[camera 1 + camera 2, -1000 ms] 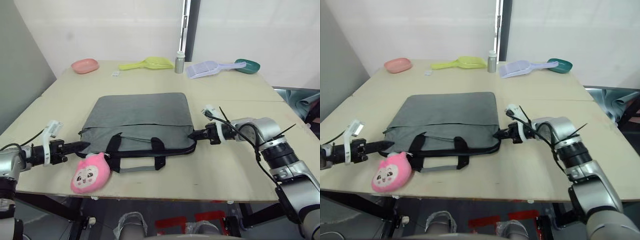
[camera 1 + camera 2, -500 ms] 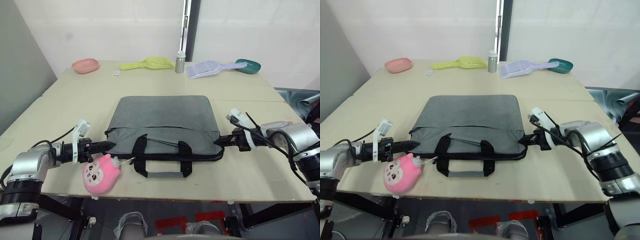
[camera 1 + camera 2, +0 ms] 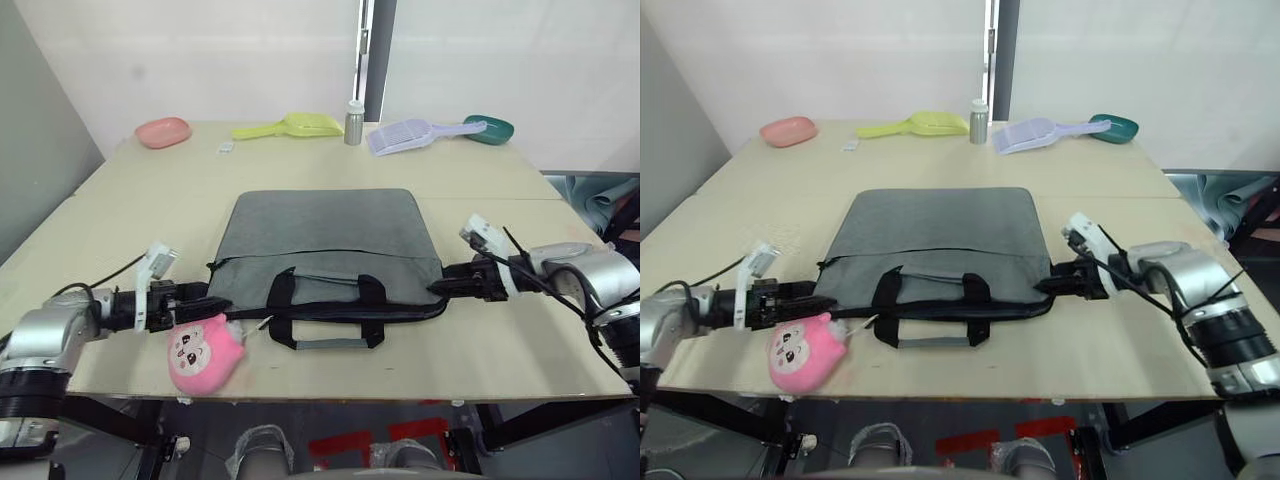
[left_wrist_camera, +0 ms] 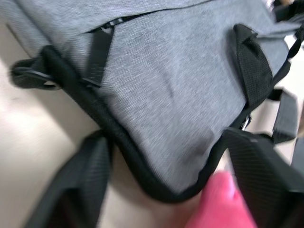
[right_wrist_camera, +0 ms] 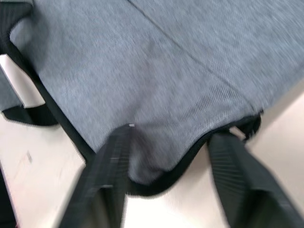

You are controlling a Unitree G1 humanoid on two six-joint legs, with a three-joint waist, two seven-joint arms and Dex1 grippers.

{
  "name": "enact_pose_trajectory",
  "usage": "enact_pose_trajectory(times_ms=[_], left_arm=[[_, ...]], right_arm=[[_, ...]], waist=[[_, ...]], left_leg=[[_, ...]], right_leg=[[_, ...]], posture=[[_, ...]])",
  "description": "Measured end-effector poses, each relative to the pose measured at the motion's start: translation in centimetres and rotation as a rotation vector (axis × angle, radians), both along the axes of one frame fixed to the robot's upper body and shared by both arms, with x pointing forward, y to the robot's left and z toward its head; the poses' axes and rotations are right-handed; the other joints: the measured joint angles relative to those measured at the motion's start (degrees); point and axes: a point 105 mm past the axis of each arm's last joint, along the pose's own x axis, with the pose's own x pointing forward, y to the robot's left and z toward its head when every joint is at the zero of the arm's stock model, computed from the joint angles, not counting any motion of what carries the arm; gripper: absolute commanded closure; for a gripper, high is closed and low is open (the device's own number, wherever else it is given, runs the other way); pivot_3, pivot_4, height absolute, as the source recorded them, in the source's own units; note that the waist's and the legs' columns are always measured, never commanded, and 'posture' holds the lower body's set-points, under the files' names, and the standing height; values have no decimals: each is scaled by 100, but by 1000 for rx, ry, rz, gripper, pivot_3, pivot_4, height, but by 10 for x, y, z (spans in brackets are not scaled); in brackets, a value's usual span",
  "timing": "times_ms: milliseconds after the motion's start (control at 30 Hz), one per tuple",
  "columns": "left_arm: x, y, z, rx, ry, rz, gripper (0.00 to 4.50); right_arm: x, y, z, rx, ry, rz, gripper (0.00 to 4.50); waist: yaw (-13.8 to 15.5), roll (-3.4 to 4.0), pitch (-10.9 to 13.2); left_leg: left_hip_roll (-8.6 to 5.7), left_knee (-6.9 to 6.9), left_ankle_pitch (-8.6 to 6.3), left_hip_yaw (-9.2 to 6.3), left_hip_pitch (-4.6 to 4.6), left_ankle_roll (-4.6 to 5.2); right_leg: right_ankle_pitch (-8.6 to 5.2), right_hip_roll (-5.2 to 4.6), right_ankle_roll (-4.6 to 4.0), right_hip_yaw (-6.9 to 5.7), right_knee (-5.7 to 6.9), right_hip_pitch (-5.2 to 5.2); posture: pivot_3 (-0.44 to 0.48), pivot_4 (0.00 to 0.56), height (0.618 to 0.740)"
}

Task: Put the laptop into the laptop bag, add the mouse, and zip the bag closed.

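The grey laptop bag [image 3: 325, 235] lies flat in the middle of the table [image 3: 120, 210], zipper line and black handles [image 3: 325, 310] toward me. My left gripper [image 3: 205, 297] is at the bag's near left corner. In the left wrist view its fingers [image 4: 78, 180] stand wide apart, open, with that corner [image 4: 161, 156] between them. My right gripper [image 3: 441, 286] sits at the near right corner, also open, its fingers [image 5: 111, 161] straddling the black-edged corner [image 5: 161, 142]. The laptop and the mouse are out of view.
A pink plush toy [image 3: 205, 356] lies by the table's front edge, just in front of my left gripper's fingers, on the side nearer me. Along the far edge are a pink dish [image 3: 163, 131], a yellow scoop [image 3: 290, 126], a small bottle [image 3: 354, 123], a lavender scoop [image 3: 410, 136] and a green bowl [image 3: 489, 129].
The bag slid to the right with both grippers at its near corners, and the plush toy went with it. Both grippers have since opened at those corners.
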Motion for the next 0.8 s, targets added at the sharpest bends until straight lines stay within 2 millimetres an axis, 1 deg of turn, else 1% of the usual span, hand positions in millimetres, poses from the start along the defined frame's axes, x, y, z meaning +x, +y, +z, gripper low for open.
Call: enact_pose_trajectory(times_ms=[67,100,167,267,300,367,433,467,500,533,600,667,733,800], left_arm=[[0,14,13,30,-22,17,0],[-1,17,17,38,-30,19,0],[0,21,39,25,-79,1,0],[1,17,64,11,-146,-37,0],[2,15,69,3,-161,-46,0],[7,6,84,-30,-207,-79,0],[7,-4,97,-32,-257,-133,0],[3,-9,97,-6,-261,-177,0],[-1,-10,92,17,-239,-209,0],[-9,-9,80,34,-187,-236,0],[-18,-6,64,28,-114,-251,0],[-27,2,55,43,-52,-248,0],[-40,19,51,84,12,-218,0],[-48,30,49,93,39,-182,0]], right_arm=[[-2,-12,8,-2,-6,-29,68],[-3,-15,11,-1,-7,-37,68],[-10,-28,27,26,-16,-58,68],[-12,-37,46,53,-60,-84,68],[-13,-37,49,64,-66,-82,68],[-21,-28,62,109,-111,-28,68],[-29,-14,84,144,-193,54,68],[-34,-6,93,150,-230,97,68],[-39,1,96,149,-245,125,68],[-44,6,95,147,-242,148,68],[-48,10,90,155,-218,152,68],[-51,14,86,157,-201,157,68],[-55,18,83,155,-189,167,68],[-58,21,82,160,-181,177,68]], waist=[[-6,1,0],[-6,1,0],[12,0,2],[10,0,2],[9,1,2],[13,10,15],[12,16,19],[-4,17,18],[-27,18,17],[-57,18,17],[-59,21,21],[-43,20,23],[-37,22,24],[-31,23,25]], left_leg=[[-1,-17,0,6,2,1],[-1,-22,0,7,2,1],[-1,-40,0,13,1,2],[-1,-47,-1,19,6,4],[-1,-49,-1,22,10,4],[1,-47,0,23,7,5],[0,-47,0,29,11,6],[0,-50,-1,35,17,9],[0,-56,-1,40,19,9],[1,-61,-2,43,19,9],[4,-63,-1,41,12,9],[6,-62,-1,40,10,9],[5,-67,-2,44,14,8],[3,-68,-3,45,15,8]], right_leg=[[0,0,0,1,-17,0],[0,0,0,1,-21,0],[0,0,0,0,-37,-1],[0,0,-1,2,-44,0],[0,0,-1,4,-44,1],[0,0,-1,5,-37,-4],[0,-1,-1,11,-36,-3],[0,-1,-1,15,-39,0],[0,0,-1,18,-43,-1],[0,2,-1,20,-48,-3],[0,4,-1,17,-50,-10],[0,6,-1,16,-50,-13],[-1,5,1,19,-54,-12],[-2,3,1,20,-56,-12]], posture=[[0,150,740],[0,150,740],[0,150,740],[0,150,740],[0,150,740],[0,150,740],[0,150,740],[0,150,740],[0,150,740],[0,150,740],[0,150,740],[0,150,740],[0,150,740],[0,150,740]])
